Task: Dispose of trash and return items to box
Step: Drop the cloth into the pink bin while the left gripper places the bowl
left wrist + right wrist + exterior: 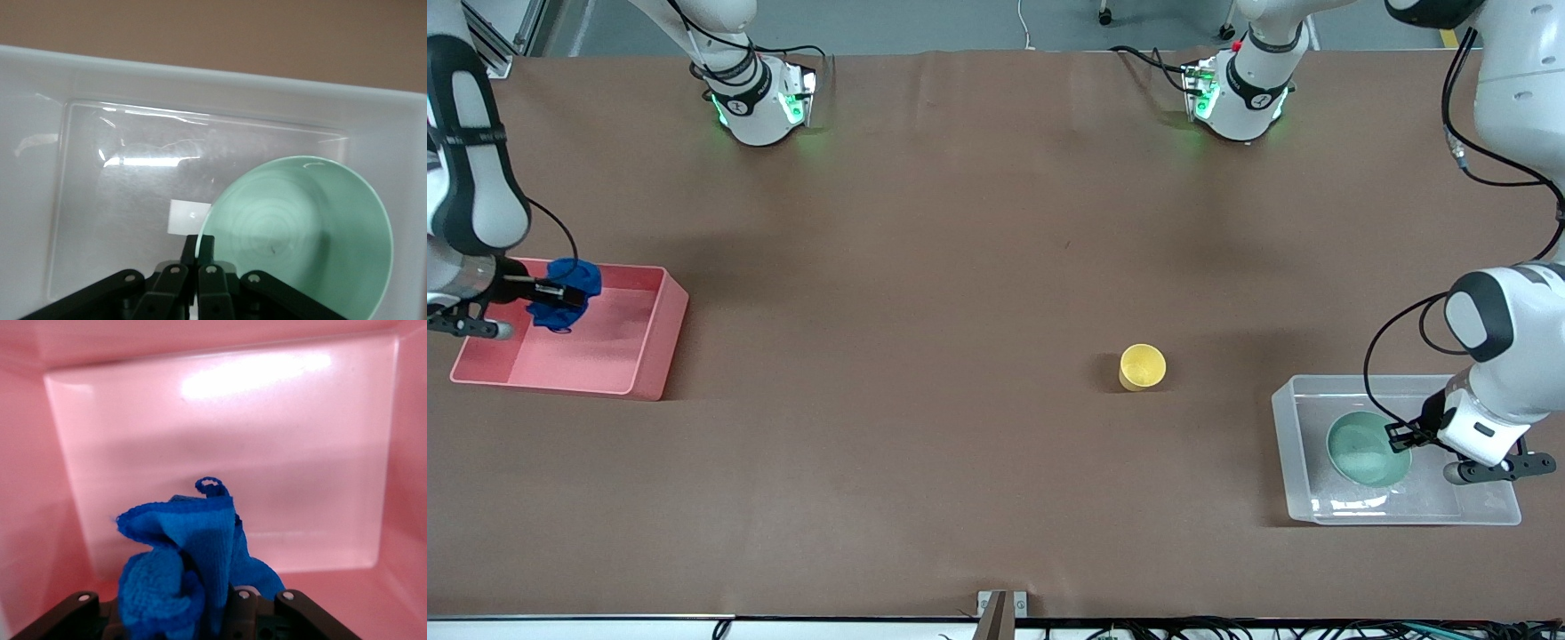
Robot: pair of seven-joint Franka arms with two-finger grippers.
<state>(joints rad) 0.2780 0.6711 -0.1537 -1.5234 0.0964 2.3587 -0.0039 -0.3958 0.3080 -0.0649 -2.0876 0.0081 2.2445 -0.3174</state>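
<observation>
My right gripper point(560, 293) is shut on the blue cloth wad point(565, 295) and holds it over the pink bin point(645, 356); in the right wrist view the cloth point(187, 560) hangs from the jaws above the bin's floor point(267, 453). My left gripper point(1396, 437) is shut on the rim of the mint-green bowl point(1365, 447), which is inside the clear tub point(1294, 444). In the left wrist view the bowl point(307, 227) hangs above the tub's floor next to a white sticker point(183, 217). The yellow cup point(1142, 366) stands upright on the table.
The pink bin sits at the right arm's end of the table, the clear tub at the left arm's end. The brown table point(925, 267) stretches between them, with the cup nearer the tub.
</observation>
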